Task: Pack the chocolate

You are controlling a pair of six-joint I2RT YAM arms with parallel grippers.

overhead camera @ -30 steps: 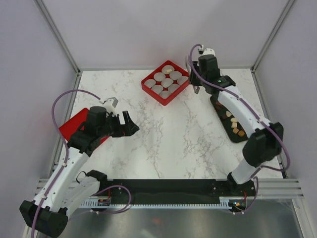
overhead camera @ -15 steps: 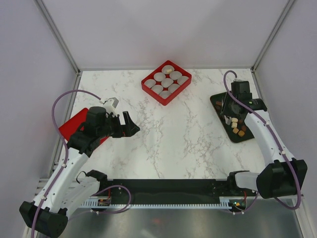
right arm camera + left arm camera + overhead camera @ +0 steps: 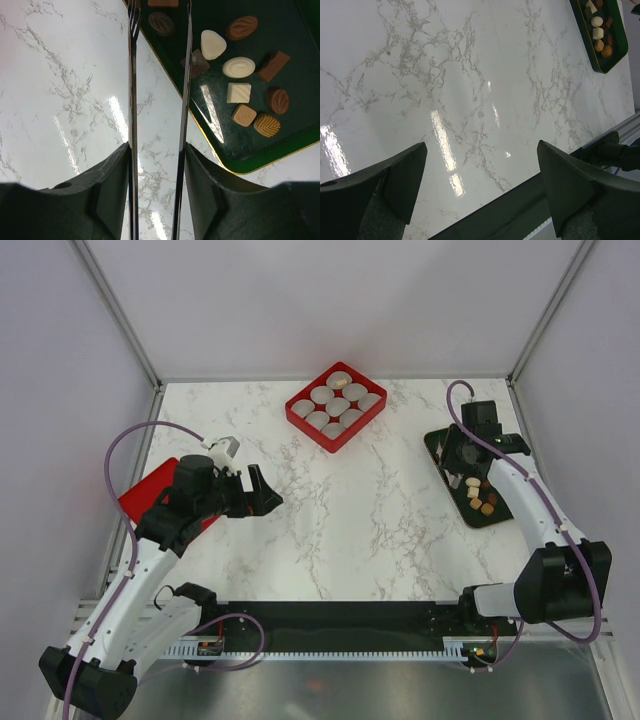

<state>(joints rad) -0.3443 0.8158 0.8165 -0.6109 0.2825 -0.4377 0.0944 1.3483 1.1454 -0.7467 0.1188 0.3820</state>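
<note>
The chocolate (image 3: 238, 67), several small brown, tan and white pieces, lies in a dark green tray (image 3: 300, 75) at the table's right side (image 3: 478, 495). My right gripper (image 3: 157, 150) is shut on long metal tweezers (image 3: 132, 75), whose two arms stand apart. The tweezers reach over the tray's left end past a dark oval piece (image 3: 161, 22); their tips run out of the top of the view and nothing is held between the arms. In the top view the right gripper (image 3: 462, 455) hovers over the tray's far half. My left gripper (image 3: 262, 490) hangs open and empty over bare marble (image 3: 482, 155).
A red box (image 3: 300, 416) with several round white paper cups (image 3: 337, 405) stands at the back centre. A flat red lid (image 3: 145, 495) lies at the left under my left arm. The green tray (image 3: 585, 30) also shows at the top right of the left wrist view.
My right arm has swung from beside the red box back and right to the green tray, then edged a little further over it. The left arm has not moved.
</note>
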